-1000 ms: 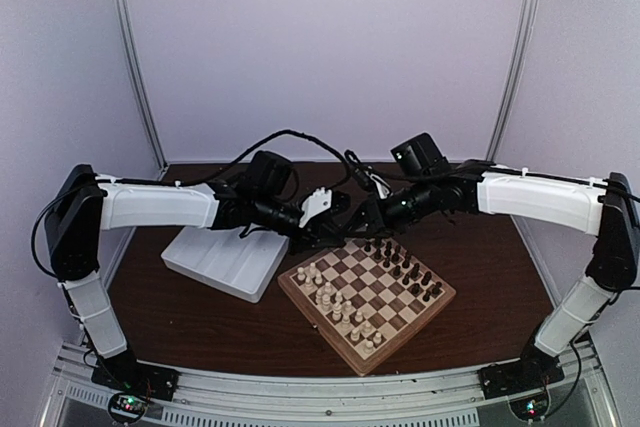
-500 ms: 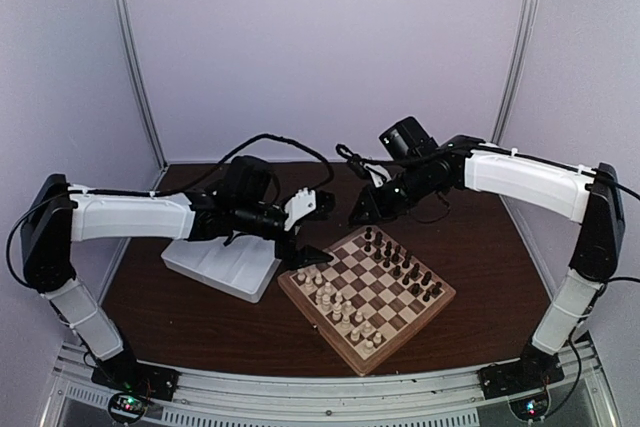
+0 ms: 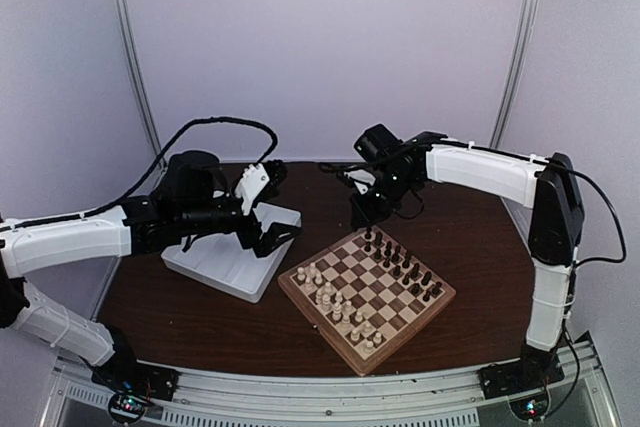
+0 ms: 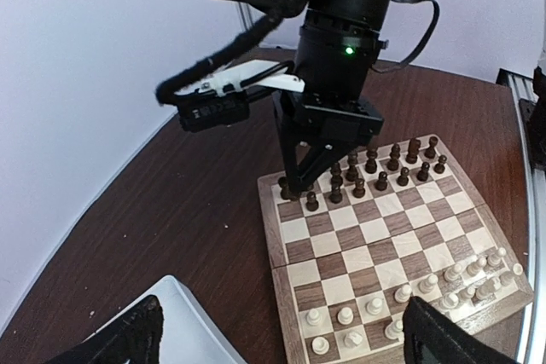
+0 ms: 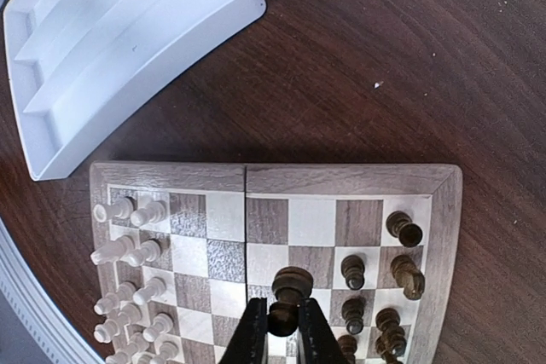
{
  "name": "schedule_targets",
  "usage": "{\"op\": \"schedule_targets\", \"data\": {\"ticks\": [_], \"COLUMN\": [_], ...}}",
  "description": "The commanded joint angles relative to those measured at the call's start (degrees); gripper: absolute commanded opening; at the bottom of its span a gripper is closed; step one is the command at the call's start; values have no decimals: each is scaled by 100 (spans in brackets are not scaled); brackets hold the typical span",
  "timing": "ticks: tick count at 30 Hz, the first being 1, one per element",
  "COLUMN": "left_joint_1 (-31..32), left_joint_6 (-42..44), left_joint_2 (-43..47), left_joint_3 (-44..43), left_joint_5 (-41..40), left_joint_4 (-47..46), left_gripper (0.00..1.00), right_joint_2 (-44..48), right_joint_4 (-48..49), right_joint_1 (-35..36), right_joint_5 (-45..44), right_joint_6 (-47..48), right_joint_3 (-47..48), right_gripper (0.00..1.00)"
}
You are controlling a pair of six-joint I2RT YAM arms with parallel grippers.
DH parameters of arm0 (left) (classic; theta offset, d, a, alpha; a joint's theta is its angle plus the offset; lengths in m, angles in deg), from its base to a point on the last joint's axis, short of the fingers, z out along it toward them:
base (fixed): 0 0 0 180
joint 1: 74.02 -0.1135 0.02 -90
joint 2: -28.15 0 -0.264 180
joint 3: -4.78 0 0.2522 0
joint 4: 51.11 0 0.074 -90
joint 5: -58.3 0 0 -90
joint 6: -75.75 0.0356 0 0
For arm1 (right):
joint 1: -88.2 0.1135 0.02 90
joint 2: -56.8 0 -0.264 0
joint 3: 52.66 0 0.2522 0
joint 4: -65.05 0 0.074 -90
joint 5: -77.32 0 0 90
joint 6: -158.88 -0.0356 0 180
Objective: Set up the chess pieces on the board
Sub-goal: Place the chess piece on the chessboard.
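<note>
Over the board's point(image 3: 324, 328) twelve-o'clock corner, your right gripper point(image 5: 281, 314) clenches a dark piece point(image 5: 289, 289); set it down upright. Your left gripper point(image 3: 268, 209) gapes.

left tool point(image 3: 268, 209): opened, drew back over tray point(image 3: 215, 265) | right tool point(image 3: 362, 215): carried chess piece point(image 5: 288, 294) to board point(image 3: 323, 328) corner

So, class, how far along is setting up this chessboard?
Done: cream pieces and most dark pieces stand in rows on the board. In hand: right gripper shut on a dark piece over the far corner. Remaining: setting it down; left gripper is open.
</note>
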Motion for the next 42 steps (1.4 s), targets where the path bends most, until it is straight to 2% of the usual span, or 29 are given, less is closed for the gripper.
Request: {"op": "schedule_targets", "data": {"ticks": [1,6,12,26,42], "left_joint_1": [-31,-46,-134,-176,-185], "left_joint_6": [-490,-832,-1289,-1388,-1432], "left_joint_2": [270,437,480,325,290], "left_joint_3": [84,120,40,-169,-167], "left_joint_5": [-562,-1398,-1777,-1778,-1829], "left_joint_4": [248,350,491,606,637], "left_gripper": [98,98,98,98,98], "right_joint_2": [-338,-702,-919,-1230,-1375], "right_joint_4": [-322,-478,-507,-432,-406], "right_joint_1": [-38,-50,-66,-73,-84], "right_joint_5": [-488,-705,-786,-910,-966], "right_joint_6": [272,343,378,426,439], "right_joint_3": [397,660,785,837,918], "right_gripper": [4,3,4,5,12]}}
